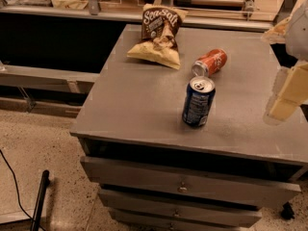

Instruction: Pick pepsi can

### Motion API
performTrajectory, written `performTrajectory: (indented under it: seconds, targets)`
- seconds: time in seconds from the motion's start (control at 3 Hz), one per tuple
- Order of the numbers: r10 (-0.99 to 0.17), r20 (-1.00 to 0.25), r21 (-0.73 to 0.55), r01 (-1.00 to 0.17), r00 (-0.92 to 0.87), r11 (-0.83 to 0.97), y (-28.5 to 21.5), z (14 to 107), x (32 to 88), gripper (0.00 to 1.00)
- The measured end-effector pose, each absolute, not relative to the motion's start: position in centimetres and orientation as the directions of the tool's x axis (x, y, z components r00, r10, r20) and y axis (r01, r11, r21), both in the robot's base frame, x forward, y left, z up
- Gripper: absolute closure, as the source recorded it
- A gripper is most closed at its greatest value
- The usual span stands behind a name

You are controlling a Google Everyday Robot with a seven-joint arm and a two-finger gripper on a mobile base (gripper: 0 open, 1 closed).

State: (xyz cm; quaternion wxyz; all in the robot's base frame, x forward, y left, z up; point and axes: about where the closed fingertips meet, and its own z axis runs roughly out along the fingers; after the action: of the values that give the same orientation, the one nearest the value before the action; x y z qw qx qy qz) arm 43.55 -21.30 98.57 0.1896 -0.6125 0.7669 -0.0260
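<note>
Cream tool point(285, 96) hangs apart from the upright pepsi can point(198, 101), touching nothing; spread: fully open.

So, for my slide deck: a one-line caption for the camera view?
Upright pepsi can on a grey cabinet, orange-red can lying behind it, chip bag beyond, gripper at frame right.

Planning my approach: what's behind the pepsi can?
Just behind the upright pepsi can lies an orange-red can on its side; farther back-left, a chip bag. The tabletop strip directly behind the pepsi can is hidden. The gripper hangs at its right, apart.
</note>
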Motion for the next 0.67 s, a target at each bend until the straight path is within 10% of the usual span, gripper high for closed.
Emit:
performTrajectory:
  seconds: [0.67]
  targets:
    - [-0.940, -0.310, -0.274, -0.933, -0.143, 0.232, -19.5, 97.9, 44.5, 0.00]
